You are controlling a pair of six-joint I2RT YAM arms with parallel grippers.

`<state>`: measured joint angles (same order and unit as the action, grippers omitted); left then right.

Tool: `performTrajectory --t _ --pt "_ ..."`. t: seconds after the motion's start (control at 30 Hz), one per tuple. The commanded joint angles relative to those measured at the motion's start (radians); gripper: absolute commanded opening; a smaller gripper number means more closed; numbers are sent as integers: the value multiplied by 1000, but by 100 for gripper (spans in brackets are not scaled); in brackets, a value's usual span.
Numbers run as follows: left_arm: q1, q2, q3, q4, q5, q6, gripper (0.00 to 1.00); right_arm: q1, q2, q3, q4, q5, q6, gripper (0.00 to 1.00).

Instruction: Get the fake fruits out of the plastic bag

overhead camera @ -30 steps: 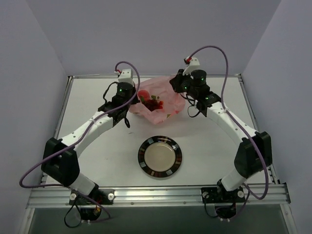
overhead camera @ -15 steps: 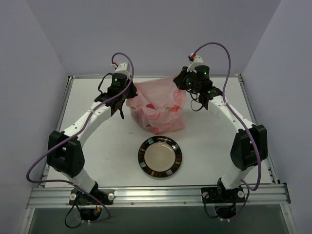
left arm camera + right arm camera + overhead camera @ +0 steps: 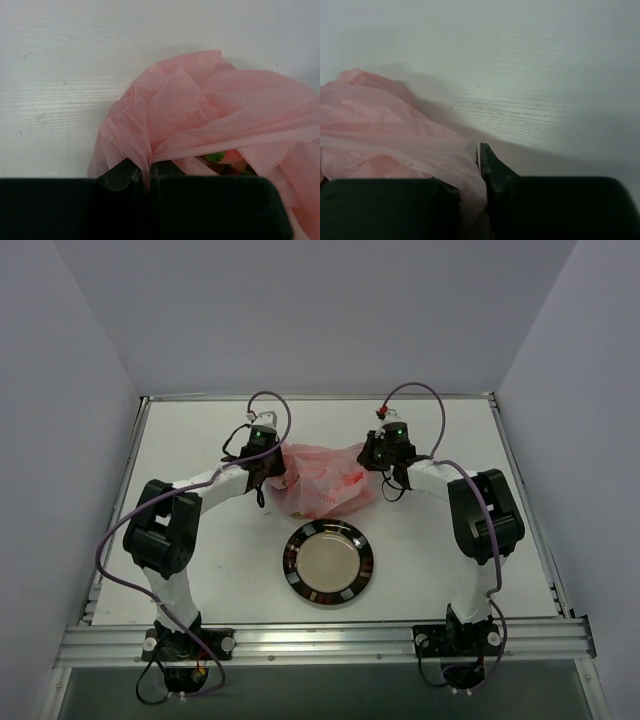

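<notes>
**Sam:** On the white worktop (image 3: 200, 540), just past the round plate (image 3: 328, 562), what is that pink thing?

**Mia:** That is the plastic bag (image 3: 320, 475). It lies low and crumpled between the two arms.

**Sam:** What is the left claw (image 3: 145, 172) doing?

**Mia:** It is pinched tight on a fold at the bag's left side.

**Sam:** And the right claw (image 3: 479, 150)?

**Mia:** Squeezed tight too, with the bag's thin right edge caught in it.

**Sam:** Where are the fake fruits (image 3: 222, 156)?

**Mia:** Inside the bag. A green and orange bit peeks out near the left claw, and red shows through the pink
</notes>
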<state>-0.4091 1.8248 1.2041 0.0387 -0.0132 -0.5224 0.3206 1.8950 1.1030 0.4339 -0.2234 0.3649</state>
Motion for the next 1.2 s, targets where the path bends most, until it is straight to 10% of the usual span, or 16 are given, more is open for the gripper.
performTrajectory --t 0.0,0.17,0.33,0.83,0.97,1.03,1.17 --pt "13 -64 -32 90 -36 -48 2 -25 -31 57 60 139 -21 2" --pt "-3 -156 -138 155 -37 -100 2 -23 -74 198 -93 160 -37 80" --pt "-25 -257 -189 161 -83 -119 2 -23 -258 172 -191 151 -56 99" --pt "-51 -295 -170 176 -122 -151 3 181 -626 234 -403 384 -161 99" --pt "-53 -294 -155 165 -122 -145 2 231 -651 279 -415 234 -156 71" --pt "-53 -288 -144 162 -114 -140 2 285 -643 288 -428 191 -181 40" --pt "-53 -283 -133 162 -106 -139 2 380 -527 261 -428 114 -173 18"
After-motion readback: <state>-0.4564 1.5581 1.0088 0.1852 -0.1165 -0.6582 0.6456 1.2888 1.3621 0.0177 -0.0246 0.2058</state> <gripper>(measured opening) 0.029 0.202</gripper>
